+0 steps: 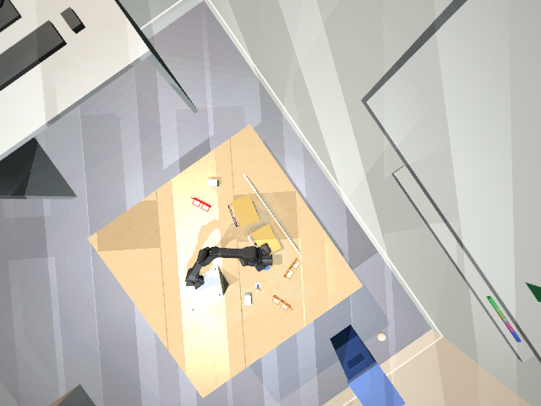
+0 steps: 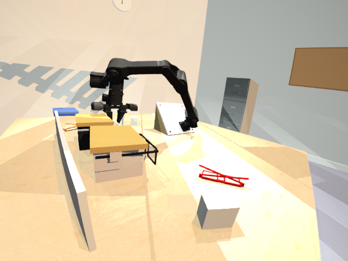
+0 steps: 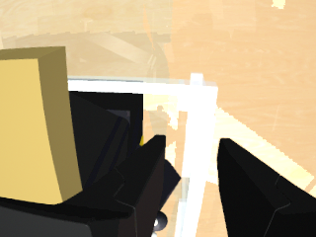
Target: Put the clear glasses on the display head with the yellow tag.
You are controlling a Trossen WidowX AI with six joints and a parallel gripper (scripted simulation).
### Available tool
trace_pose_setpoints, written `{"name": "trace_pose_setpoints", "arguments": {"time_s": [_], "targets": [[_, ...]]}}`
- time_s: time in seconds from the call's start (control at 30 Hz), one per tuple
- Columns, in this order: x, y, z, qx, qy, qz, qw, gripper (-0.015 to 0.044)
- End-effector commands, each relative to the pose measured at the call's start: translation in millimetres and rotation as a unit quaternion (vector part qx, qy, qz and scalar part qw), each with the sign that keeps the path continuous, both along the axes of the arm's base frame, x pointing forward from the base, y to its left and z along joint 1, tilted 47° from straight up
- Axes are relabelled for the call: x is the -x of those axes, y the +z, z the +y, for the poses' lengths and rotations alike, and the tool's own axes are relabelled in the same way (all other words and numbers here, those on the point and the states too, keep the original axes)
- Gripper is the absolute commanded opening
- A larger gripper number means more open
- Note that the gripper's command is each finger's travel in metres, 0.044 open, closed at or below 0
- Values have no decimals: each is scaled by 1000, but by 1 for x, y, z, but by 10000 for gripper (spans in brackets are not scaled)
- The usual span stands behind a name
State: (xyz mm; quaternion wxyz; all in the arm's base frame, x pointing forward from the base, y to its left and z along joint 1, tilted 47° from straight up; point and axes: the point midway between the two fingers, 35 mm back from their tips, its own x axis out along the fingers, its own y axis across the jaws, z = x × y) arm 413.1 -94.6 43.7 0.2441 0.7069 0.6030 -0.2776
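Slightly open, the gripper [image 1: 262,260] [image 2: 115,118] [image 3: 192,146] straddles clear glasses [image 1: 250,240] [image 2: 117,123] [image 3: 199,109], probably light and fragile; any regrip should pinch the front frame gently.

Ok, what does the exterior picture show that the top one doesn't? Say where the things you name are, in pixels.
Only the exterior picture shows a round clock [image 2: 122,6] and a brown board [image 2: 320,68] on the walls. Only the top picture shows a long, colourful stick [image 1: 502,318] and a pale ball [image 1: 381,336]. Both show the red glasses [image 1: 201,204] [image 2: 222,179] and the black robot arm [image 1: 231,253] [image 2: 143,68].
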Motion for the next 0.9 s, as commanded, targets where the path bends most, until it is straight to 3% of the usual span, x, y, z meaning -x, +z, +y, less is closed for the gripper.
{"name": "trace_pose_setpoints", "arguments": {"time_s": [0.0, 0.4, 0.87], "targets": [[0, 1, -1, 0, 0, 0, 1000, 107], [7, 25, -23, -2, 2, 7, 1000, 107], [52, 32, -26, -1, 3, 8, 1000, 107]]}}
